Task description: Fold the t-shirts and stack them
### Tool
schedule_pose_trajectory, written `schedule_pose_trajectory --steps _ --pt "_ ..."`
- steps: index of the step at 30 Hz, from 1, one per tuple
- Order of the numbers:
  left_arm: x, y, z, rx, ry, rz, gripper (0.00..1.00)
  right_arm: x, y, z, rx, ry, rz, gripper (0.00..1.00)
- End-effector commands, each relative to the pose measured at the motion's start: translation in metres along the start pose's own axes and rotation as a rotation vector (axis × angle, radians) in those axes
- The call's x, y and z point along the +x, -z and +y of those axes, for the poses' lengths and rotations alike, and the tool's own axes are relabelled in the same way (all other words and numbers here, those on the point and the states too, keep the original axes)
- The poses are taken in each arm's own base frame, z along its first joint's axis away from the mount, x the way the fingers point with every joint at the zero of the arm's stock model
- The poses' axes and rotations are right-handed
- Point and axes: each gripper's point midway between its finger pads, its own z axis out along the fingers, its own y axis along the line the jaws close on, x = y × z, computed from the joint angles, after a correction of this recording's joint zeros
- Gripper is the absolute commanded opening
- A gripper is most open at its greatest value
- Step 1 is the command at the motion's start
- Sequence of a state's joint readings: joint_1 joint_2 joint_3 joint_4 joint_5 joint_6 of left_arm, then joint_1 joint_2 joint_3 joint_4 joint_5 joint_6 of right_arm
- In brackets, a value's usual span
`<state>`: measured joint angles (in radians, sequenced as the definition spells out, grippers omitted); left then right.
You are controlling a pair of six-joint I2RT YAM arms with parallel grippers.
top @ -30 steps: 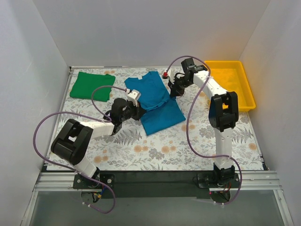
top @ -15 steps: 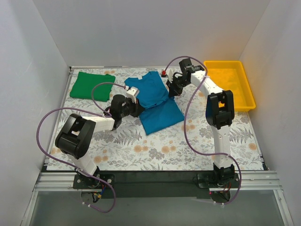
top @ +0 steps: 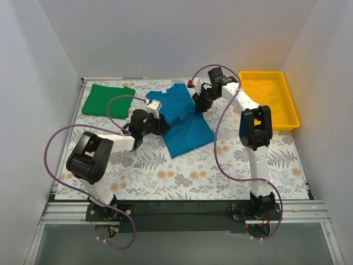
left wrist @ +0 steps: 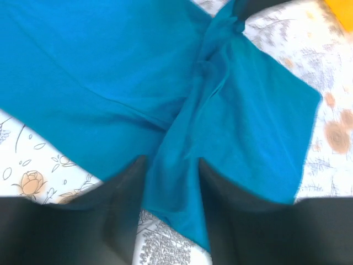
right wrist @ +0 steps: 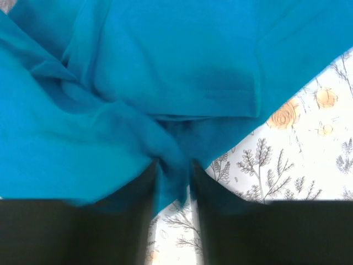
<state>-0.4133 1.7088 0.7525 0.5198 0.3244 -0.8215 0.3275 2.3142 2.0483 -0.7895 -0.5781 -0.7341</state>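
The left gripper (left wrist: pixel 171 165) and the right gripper (right wrist: pixel 174 165) each have a fold of the teal-blue t-shirt (top: pixel 179 118) between the fingers, probably to fold it; pinched or loose, I cannot tell. It lies left of the yellow tray (top: pixel 292 113), the folded green t-shirt (top: pixel 107 99) further left. The tray holds nothing.

Yellow tray (top: pixel 270 96) right; green t-shirt (top: pixel 107 99) left

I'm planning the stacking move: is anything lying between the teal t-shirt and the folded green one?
No loose object does. Between the teal t-shirt and the folded green t-shirt, only the left gripper at the teal edge and its purple cable cross the floral tablecloth.
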Motion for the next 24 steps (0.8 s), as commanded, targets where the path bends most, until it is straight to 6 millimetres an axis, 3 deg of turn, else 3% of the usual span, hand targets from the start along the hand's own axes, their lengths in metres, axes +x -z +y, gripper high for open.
schedule_pose_trajectory --steps 1,2,3,5,7,9,11,12,13,14,15,16,17,18,19,20,21,24 --pt "-0.028 -0.01 0.028 -0.149 0.029 -0.049 0.46 -0.021 0.003 -0.026 0.127 -0.04 -0.036 0.49" --pt "-0.033 -0.011 0.035 -0.189 0.037 -0.058 0.5 -0.029 0.005 -0.034 0.172 -0.059 -0.061 0.6" --pt "-0.045 -0.01 0.049 -0.266 0.041 -0.089 0.58 -0.037 0.013 -0.036 0.207 -0.099 -0.081 0.63" --pt "-0.077 -0.008 0.055 -0.315 0.021 -0.145 0.6 -0.048 0.026 -0.049 0.302 -0.117 -0.114 0.69" --pt "-0.096 0.0 0.064 -0.382 -0.021 -0.172 0.6 -0.052 0.042 -0.049 0.355 -0.135 -0.125 0.72" --pt "-0.112 0.012 0.057 -0.369 -0.056 -0.204 0.6 -0.051 0.055 -0.038 0.341 -0.106 -0.129 0.72" --pt "-0.11 0.025 0.03 -0.246 -0.124 -0.177 0.58 -0.051 0.059 -0.011 0.205 0.032 -0.165 0.72" --pt "-0.102 0.03 0.017 -0.18 -0.148 -0.153 0.56 -0.029 0.064 0.02 0.091 0.048 -0.148 0.72" --pt "-0.088 0.035 -0.005 -0.065 -0.169 -0.108 0.56 -0.033 0.067 0.052 -0.049 0.113 -0.224 0.72" --pt "-0.09 0.047 -0.025 -0.005 -0.204 -0.12 0.56 -0.02 0.068 0.068 -0.099 0.288 -0.231 0.74" --pt "-0.057 0.053 -0.034 0.033 -0.26 -0.061 0.56 -0.013 0.081 0.094 -0.145 0.362 -0.232 0.75" --pt "-0.044 0.059 -0.047 0.075 -0.302 -0.039 0.56 0.023 0.068 0.12 -0.216 0.403 -0.212 0.76" --pt "-0.034 0.069 -0.073 0.135 -0.369 -0.043 0.57 0.035 0.066 0.126 -0.216 0.529 -0.206 0.78" --pt "-0.005 0.075 -0.08 0.169 -0.446 -0.003 0.57 0.041 0.072 0.133 -0.201 0.604 -0.194 0.79" --pt "0.01 0.079 -0.088 0.204 -0.497 0.015 0.57 0.071 0.064 0.142 -0.219 0.613 -0.133 0.8" --pt "0.021 0.084 -0.109 0.262 -0.555 0.013 0.57 0.078 0.063 0.141 -0.206 0.642 -0.111 0.8" --pt "0.039 0.087 -0.11 0.274 -0.609 0.025 0.57 0.087 0.064 0.137 -0.183 0.648 -0.068 0.8" --pt "0.051 0.082 -0.116 0.281 -0.652 0.032 0.56 0.097 0.06 0.129 -0.145 0.667 -0.029 0.79"
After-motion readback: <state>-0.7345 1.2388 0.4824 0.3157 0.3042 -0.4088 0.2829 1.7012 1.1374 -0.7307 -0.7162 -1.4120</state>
